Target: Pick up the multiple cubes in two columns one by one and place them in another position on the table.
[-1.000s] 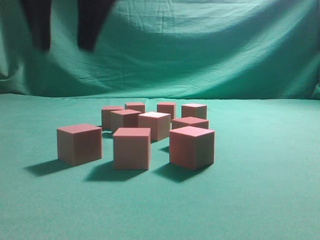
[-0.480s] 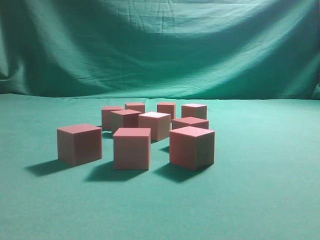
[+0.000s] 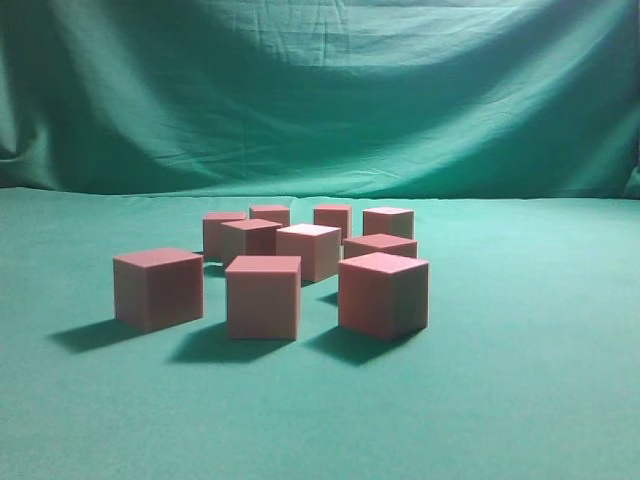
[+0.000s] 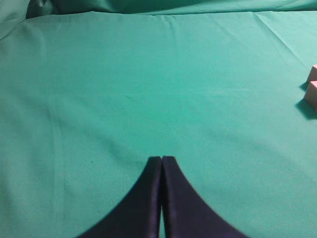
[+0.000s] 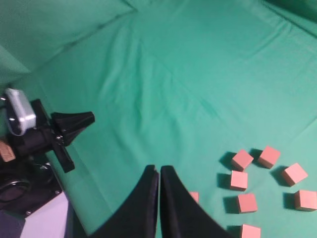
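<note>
Sitting flat: cubes [image 3: 263, 296] loosely clustered on table [image 3: 520, 380], faces variously turned.

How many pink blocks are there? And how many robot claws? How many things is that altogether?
Pink cubes: 10
Grippers: 2 (left gripper, right gripper)
Total: 12

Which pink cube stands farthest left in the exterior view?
The reddish-pink cube alone at the front left, apart from the cluster, with bare teal cloth beside it.
</note>
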### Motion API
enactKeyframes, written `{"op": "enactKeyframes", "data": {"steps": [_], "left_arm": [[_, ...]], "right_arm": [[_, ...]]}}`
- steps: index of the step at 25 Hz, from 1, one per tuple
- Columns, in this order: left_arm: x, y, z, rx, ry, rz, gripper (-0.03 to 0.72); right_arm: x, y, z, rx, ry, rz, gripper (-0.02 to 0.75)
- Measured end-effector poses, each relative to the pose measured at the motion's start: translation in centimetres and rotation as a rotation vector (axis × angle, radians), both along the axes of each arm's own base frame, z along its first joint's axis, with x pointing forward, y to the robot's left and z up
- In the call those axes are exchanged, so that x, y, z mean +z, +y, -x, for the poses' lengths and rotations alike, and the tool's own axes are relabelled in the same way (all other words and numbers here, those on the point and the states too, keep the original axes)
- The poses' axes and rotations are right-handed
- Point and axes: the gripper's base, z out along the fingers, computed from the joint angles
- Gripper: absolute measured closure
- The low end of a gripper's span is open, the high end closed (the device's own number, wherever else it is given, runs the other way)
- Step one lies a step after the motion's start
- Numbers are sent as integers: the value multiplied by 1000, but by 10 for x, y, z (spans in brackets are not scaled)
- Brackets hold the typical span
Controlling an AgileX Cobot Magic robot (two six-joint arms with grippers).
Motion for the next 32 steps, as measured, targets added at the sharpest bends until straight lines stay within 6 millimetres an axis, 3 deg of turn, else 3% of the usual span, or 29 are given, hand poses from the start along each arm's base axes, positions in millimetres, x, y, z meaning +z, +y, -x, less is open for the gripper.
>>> {"op": "enactKeyframes", "data": {"steps": [8,12,15,21,32], "left_arm": [[0,0,0,0,0,0,688],[0,0,0,0,0,0,688],[0,0,0,0,0,0,688],[0,0,0,0,0,0,688],[0,0,0,0,0,0,688]], "right_arm": [[33,-54,32,120,-190,-74,738],[31,-85,48,122,-216,-90,738],[13,-107,58,111,-219,-53,738],[-45,-137,60,2,-208,18,738],[-167,-177,54,-454,-323,-190,738]]}}
